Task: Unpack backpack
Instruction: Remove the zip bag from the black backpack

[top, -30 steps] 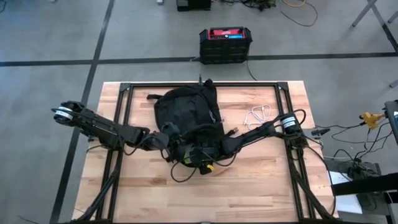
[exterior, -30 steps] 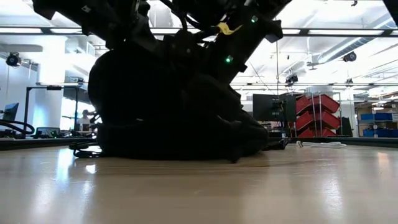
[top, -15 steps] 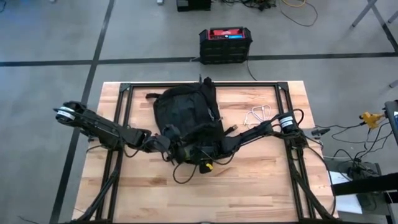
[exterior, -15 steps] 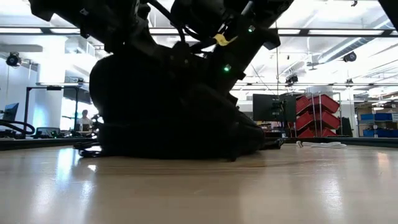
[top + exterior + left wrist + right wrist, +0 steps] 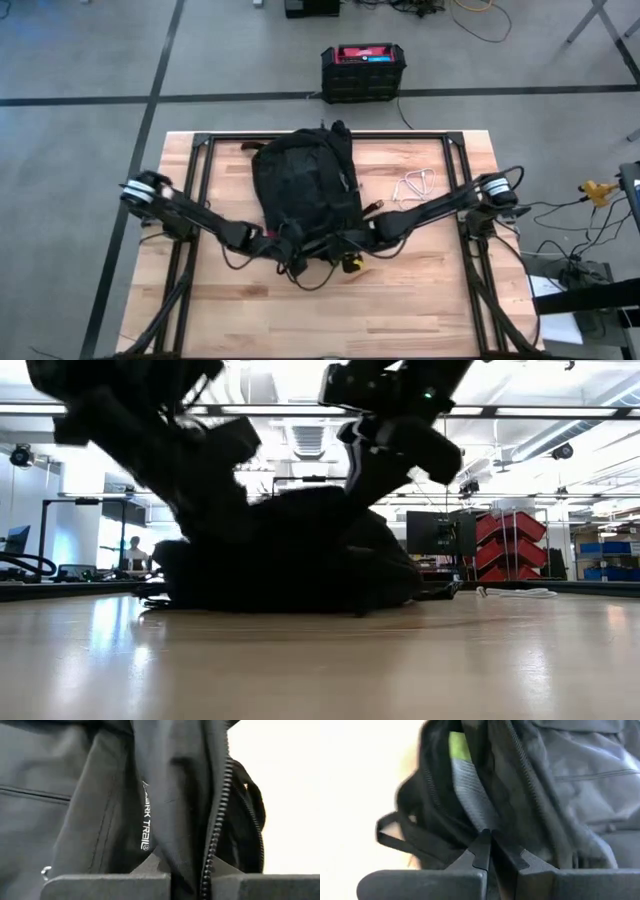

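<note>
The black backpack (image 5: 305,180) lies flat on the wooden table (image 5: 430,300), its rounded bulk low in the low view (image 5: 290,555). Both grippers sit at its near end. My left gripper (image 5: 283,246) comes in from the left and is shut on black fabric beside a zip, near the white logo (image 5: 145,815). My right gripper (image 5: 343,250) comes in from the right and is shut on fabric at the open compartment, where a grey and green item (image 5: 462,775) shows inside. My left gripper pinches a fold of the backpack's fabric with its zip track (image 5: 212,855) between the two fingers, at the pack's near end. The fold runs up away from the fingers. How many layers are in the pinch cannot be told. My right gripper pinches black fabric at the edge of the opened compartment (image 5: 485,837) between its two fingers, at the pack's near end. The fingertips meet on it. The rest of the pack lies on the table beyond them.
White wire clips (image 5: 415,184) lie on the table right of the backpack. A black-and-red box (image 5: 363,70) stands on the floor beyond the far edge. A black metal frame (image 5: 200,150) borders the work area. Bare wood stretches along the near edge.
The backpack has sunk: in the low view its raised, bunched near end has dropped and the pack now lies lower and flatter, stretched a little toward the far edge. Both arms have come down lower over the table, with the grippers staying at the pack's near end.
</note>
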Controlling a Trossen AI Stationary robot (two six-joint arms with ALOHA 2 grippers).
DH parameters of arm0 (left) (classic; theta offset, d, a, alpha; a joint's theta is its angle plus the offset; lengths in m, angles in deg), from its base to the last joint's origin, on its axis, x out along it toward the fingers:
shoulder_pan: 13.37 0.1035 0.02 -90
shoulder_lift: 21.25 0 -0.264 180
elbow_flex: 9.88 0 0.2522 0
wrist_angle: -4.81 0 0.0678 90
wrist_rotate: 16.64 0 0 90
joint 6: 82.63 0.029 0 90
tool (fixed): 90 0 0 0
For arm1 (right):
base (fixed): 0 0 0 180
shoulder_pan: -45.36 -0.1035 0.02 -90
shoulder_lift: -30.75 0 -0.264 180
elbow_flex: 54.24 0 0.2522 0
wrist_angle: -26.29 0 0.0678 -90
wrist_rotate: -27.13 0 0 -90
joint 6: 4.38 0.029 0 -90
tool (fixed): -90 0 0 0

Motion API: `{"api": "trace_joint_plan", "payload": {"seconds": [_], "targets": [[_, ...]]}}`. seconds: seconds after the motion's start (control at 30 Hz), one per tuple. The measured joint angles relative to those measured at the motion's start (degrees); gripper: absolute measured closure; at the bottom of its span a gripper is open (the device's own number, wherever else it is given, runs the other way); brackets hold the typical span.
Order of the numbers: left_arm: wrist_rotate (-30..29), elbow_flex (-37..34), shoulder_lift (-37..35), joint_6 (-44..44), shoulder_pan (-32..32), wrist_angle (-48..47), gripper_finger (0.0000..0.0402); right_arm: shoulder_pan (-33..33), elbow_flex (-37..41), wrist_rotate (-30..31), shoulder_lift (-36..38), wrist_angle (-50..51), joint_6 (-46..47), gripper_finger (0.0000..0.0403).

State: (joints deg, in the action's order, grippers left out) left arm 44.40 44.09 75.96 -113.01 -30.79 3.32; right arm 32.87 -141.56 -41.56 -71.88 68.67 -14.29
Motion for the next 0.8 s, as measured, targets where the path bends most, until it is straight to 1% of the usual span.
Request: {"api": "trace_joint_plan", "payload": {"seconds": [0.1, 0.2, 0.3, 0.4, 0.47, 0.53, 0.67, 0.73, 0.8], "targets": [[-1.17, 0.51, 5.78, -0.08, 0.03, 3.3, 0.0402, 0.33, 1.53, -0.28, 0.54, -1.74, 0.94, 0.04], [-1.86, 1.29, 9.34, -0.58, 0.1, 6.89, 0.0402, 0.68, 3.8, -0.32, -1.22, -6.09, 0.26, 0.04], [-2.13, 1.66, 11.05, -0.61, 0.16, 10.83, 0.0401, 0.95, 5.39, -0.57, -4.16, -13.19, 0.35, 0.0402], [-3.43, 1.66, 10.42, -1.65, 0.14, 11.43, 0.0401, 1.11, 5.58, -1.66, -6.8, -14.08, 0.97, 0.0402], [-5.19, 1.61, 8.68, -3.12, 0.1, 8.86, 0.0401, 1.11, 5.36, -1.93, -7.91, -10.65, 3.43, 0.0403], [-6.8, 1.38, 5.71, -3.62, 0.21, 4.61, 0.0401, 1.09, 5.26, -2.39, -7.95, -3.91, 6.75, 0.0403], [-12.34, 1.38, -3.33, -4.23, 0.29, -4.14, 0.0401, -0.09, 6.55, -1.65, -6.02, 10.31, 12.96, 0.0403], [-15.79, 1.38, -8.69, -4.89, 0.27, -7.88, 0.0401, -1.34, 8.16, -0.7, -4.24, 13.8, 14.71, 0.0403], [-18.58, 1.35, -14.09, -5.02, 0.34, -11.18, 0.0401, -2.55, 10.61, -0.45, -1.51, 14.55, 15.34, 0.0403]]}}
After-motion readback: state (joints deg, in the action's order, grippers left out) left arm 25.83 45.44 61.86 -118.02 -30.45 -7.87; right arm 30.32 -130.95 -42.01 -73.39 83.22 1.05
